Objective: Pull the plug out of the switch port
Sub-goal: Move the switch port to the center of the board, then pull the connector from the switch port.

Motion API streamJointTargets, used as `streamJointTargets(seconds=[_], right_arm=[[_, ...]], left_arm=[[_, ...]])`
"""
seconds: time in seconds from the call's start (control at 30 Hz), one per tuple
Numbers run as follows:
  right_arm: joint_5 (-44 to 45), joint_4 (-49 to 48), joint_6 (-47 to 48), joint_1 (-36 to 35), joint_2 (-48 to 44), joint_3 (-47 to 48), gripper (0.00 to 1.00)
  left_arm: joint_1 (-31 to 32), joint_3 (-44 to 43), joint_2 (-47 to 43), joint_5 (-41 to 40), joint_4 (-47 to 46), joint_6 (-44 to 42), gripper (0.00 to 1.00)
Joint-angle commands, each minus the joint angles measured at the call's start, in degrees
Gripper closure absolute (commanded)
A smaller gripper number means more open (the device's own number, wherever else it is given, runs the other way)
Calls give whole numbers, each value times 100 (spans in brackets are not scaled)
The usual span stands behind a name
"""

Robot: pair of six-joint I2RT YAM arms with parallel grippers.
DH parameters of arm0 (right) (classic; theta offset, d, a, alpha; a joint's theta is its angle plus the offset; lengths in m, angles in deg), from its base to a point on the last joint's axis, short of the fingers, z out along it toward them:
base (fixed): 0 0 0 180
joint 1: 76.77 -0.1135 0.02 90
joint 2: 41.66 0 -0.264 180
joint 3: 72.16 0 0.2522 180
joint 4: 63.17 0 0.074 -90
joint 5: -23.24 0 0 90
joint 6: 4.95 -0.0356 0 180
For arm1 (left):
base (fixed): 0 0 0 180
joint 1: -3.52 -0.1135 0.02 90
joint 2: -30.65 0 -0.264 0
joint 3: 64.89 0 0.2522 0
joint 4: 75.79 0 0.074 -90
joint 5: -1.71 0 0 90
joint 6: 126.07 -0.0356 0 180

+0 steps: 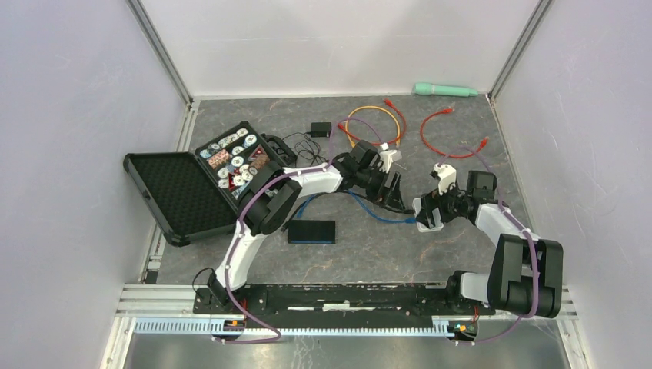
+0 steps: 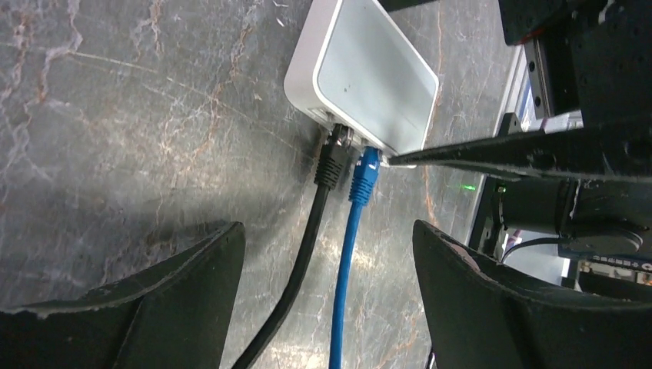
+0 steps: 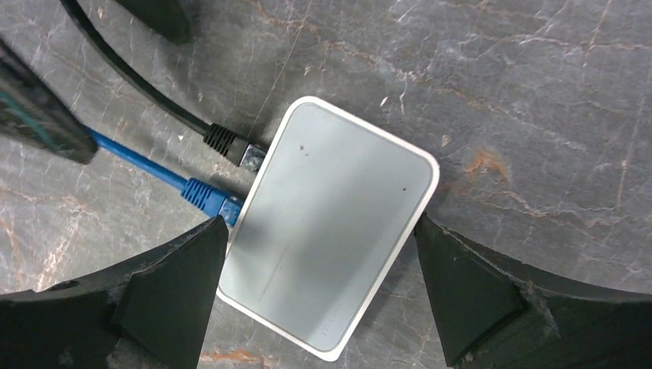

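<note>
Switch (image 3: 330, 223) lies flat on the surface (image 1: 369, 261), a little right of the middle, a small white box. Two leads sit in its ports side by side: a black plug (image 3: 227, 142) and a blue plug (image 3: 204, 194), both seated. The black cable (image 2: 296, 284) and the blue cable (image 2: 342, 284) run off to the left. The right tool (image 3: 319, 227) hangs over the switch with its fingers spread wide, one on either side of the box. One tip sits just beside the blue plug; whether either finger touches the box I cannot tell. The left tool (image 2: 324, 231) is spread too and pinches nothing. It faces the port side from the left, both cables passing between its fingers, apart from both plugs. At the left of the surface a black case (image 1: 181, 196) lies open, its foam lid to the left, round pieces in its tray. A flat black box (image 1: 311, 231) lies between the case and the switch. Toward the far side lie an orange cable (image 1: 374, 123), a red cable (image 1: 442, 131) and a small adapter (image 1: 321, 128); a green stick (image 1: 444, 90) lies by the far wall
</note>
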Motion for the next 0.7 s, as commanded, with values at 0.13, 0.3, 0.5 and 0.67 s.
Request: streamJointTargets(seconds=[0.13, 0.3, 0.5, 0.67], right_arm=[[-157, 643, 457, 50, -169, 438, 2], [-210, 1197, 975, 99, 62, 664, 2], [-203, 1340, 1403, 188, 187, 650, 2], [-334, 1248, 1483, 313, 483, 604, 2]], left_arm=[[148, -709, 484, 108, -124, 563, 15], [215, -908, 717, 210, -124, 735, 17], [249, -939, 945, 330, -315, 953, 20], [308, -965, 1137, 434, -446, 1140, 23]])
